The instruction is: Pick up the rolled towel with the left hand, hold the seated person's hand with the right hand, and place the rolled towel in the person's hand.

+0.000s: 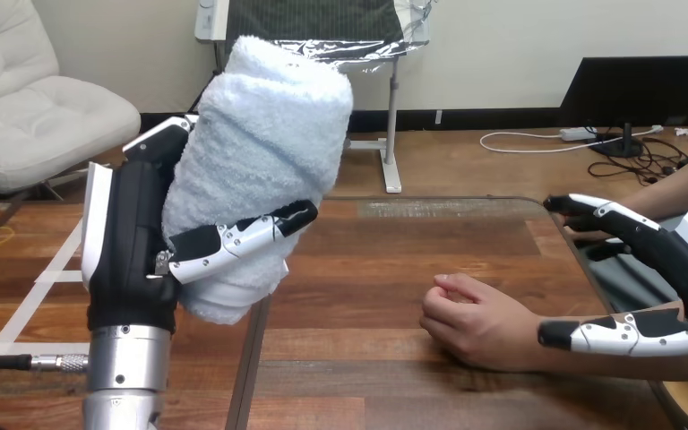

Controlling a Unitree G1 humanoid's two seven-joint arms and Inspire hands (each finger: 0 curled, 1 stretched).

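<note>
Wooden table (pixel 367 269) supports the person's hand (pixel 475 327), rolled towel (pixel 260 152) aloft.

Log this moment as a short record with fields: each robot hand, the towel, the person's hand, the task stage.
left hand: raised over the wooden table, fingers curled round the rolled white terry towel
towel: roughly upright, lifted, in the left hand alone
right hand: open, fingers straight, beside the person's forearm; thumb points along it
person's hand: resting on the table, fingers curled inward, holding nothing
task stage: towel picked up; not yet placed in the person's hand
</note>
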